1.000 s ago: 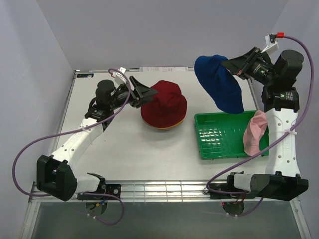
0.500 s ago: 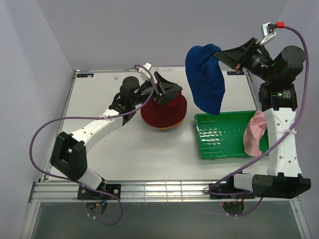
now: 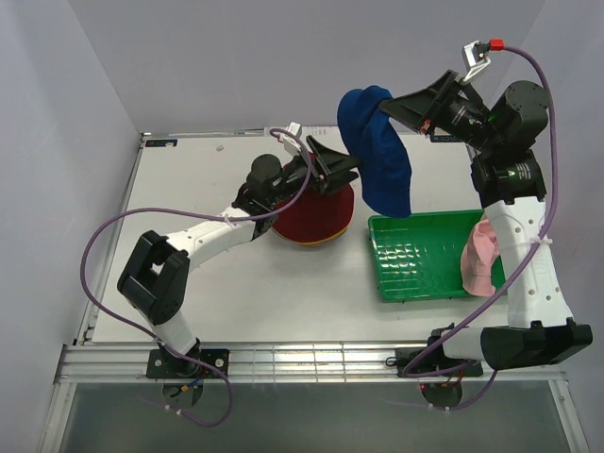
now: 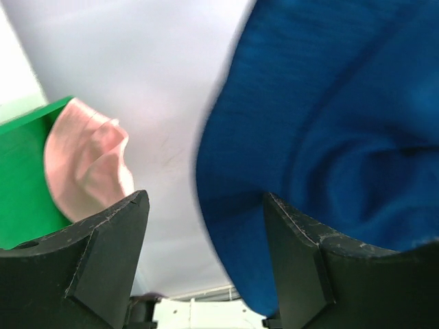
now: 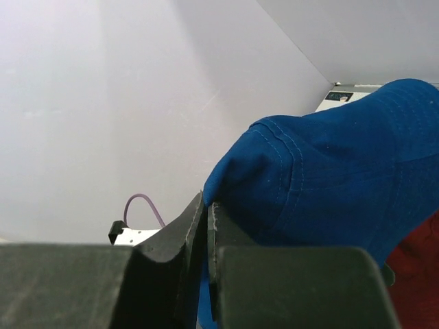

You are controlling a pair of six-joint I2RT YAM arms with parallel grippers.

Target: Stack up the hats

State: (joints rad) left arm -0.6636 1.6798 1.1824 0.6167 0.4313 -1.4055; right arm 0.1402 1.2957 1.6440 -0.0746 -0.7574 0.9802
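White tabletop forms the work surface. A rectangular green plastic tray lies on its right half.

The blue fabric bucket hat hangs in the air above the table's far middle, between the tray's far left corner and the dark red hat. Its long axis runs roughly vertical, with the pinched brim edge at the top and the body drooping toward the table. The right gripper has its fingers pressed together on that top edge.

The dark red fabric bucket hat sits crown up on the table, left of the tray. It rests on a yellow hat, of which only a sliver of brim shows at the near side. The pink fabric hat drapes over the tray's right wall, partly behind the right arm. The left gripper stands spread wide over the dark red crown, just beside the blue hat's lower left side and between the two hats.

The left wrist view shows blue fabric beyond the spread fingers, with the pink hat and the tray wall behind. Contact between fabric and finger cannot be determined. Only the right wrist view shows the stitched blue brim clamped at the closed tips.
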